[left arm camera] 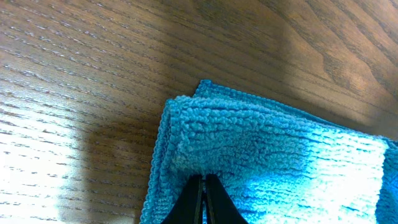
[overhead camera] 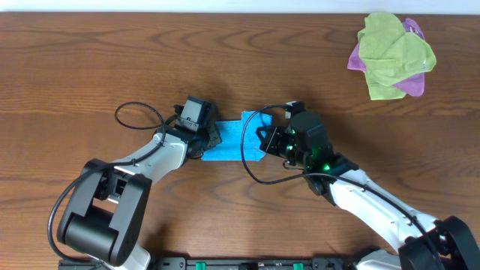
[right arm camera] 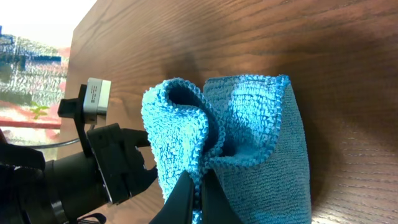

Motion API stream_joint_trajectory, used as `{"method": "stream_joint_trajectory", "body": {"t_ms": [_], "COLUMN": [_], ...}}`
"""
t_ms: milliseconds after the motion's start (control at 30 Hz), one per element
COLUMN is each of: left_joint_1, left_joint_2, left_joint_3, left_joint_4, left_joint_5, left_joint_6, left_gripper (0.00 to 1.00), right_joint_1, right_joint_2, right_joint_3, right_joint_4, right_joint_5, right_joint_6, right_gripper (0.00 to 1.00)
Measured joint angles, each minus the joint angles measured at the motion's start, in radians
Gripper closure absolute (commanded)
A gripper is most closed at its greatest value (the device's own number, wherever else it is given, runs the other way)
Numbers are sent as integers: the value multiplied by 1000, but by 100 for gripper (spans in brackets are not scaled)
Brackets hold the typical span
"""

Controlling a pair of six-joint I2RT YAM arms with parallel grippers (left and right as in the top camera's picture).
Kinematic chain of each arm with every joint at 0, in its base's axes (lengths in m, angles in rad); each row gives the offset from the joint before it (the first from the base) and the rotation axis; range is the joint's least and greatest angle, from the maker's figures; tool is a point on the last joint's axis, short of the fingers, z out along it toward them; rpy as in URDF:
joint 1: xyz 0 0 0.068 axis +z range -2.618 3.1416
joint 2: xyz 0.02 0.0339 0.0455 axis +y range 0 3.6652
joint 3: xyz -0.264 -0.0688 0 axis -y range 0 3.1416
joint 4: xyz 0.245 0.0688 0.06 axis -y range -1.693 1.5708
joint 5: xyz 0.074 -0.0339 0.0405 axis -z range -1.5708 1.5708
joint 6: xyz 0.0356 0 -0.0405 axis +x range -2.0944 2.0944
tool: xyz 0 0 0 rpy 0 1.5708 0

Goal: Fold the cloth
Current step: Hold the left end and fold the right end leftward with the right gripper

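Left end effector point(left arm camera: 203, 190): jaws pinched narrow on the left edge of the cloth point(left arm camera: 267, 155), with the terry pile bunched at the tips. Right end effector point(right arm camera: 195, 186): jaws likewise clamped together, holding the cloth's right side, where a hemmed edge curls up in a loop above the rest. The sky-blue cloth lies bunched and partly doubled over between the two end effectors, near the middle of the tabletop point(overhead camera: 247, 60). Both arms reach in from the near edge. At the far right, well apart, a lime-green cloth point(overhead camera: 390, 49) lies crumpled atop a purple-pink cloth point(overhead camera: 356, 61).
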Motion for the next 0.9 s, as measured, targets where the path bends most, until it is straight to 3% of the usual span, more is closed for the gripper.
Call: {"method": "stream_joint_trajectory", "body": {"t_ms": [467, 900], "left_joint_1": [8, 137], "left_joint_2": [-40, -183], "left_joint_3": [0, 0], "left_joint_4": [-28, -103], "left_joint_5": [5, 34], "left_joint_6": [60, 101], "left_gripper": [95, 94], "right_joint_1": [42, 130], "right_joint_2": [1, 155], "right_joint_3": [9, 192], "right_joint_4": [24, -35], "right_joint_5": [34, 56], "right_joint_6": [29, 13], "right_gripper": [99, 99]}}
